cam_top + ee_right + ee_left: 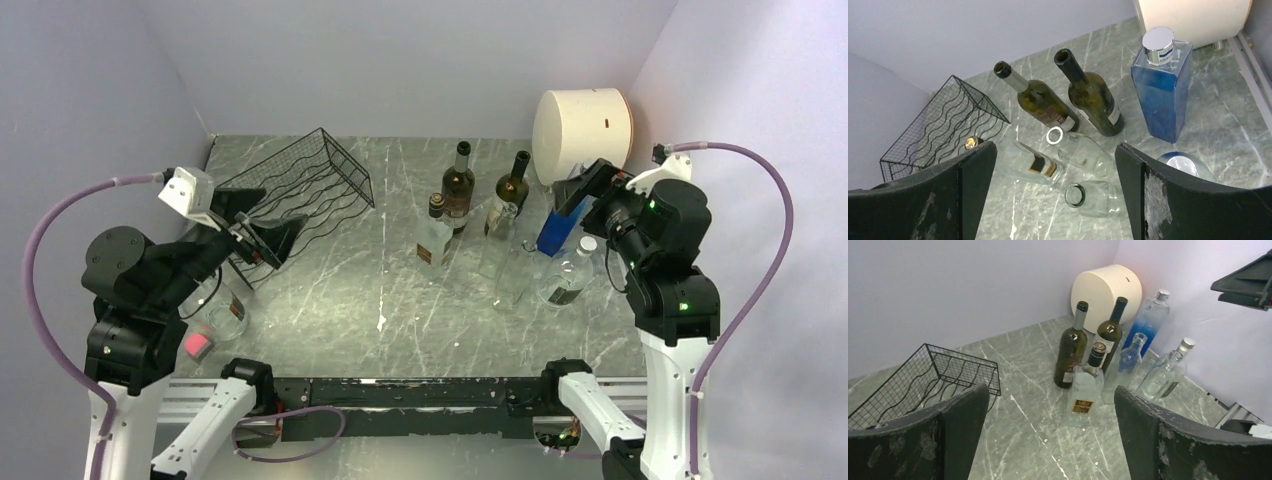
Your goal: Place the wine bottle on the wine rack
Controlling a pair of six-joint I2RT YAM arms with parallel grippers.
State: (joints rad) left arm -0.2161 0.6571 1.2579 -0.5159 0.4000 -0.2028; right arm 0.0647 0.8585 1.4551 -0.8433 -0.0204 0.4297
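The black wire wine rack [300,185] stands at the back left; it also shows in the left wrist view [923,380] and the right wrist view [943,130], and it looks empty. Two dark wine bottles [459,185] [512,190] stand upright at the back centre, side by side [1071,352] [1110,335] [1040,105] [1093,97]. My left gripper [268,238] is open and empty, raised just in front of the rack [1050,435]. My right gripper [578,190] is open and empty, raised above the bottle group at the right [1055,195].
Around the wine bottles stand a clear labelled bottle with a black cap [434,240], two clear uncapped bottles [497,240] [515,275], a blue square bottle [556,225] and a round clear bottle [570,275]. A white cylinder [583,122] sits in the back right corner. A glass jar [228,310] stands by the left arm.
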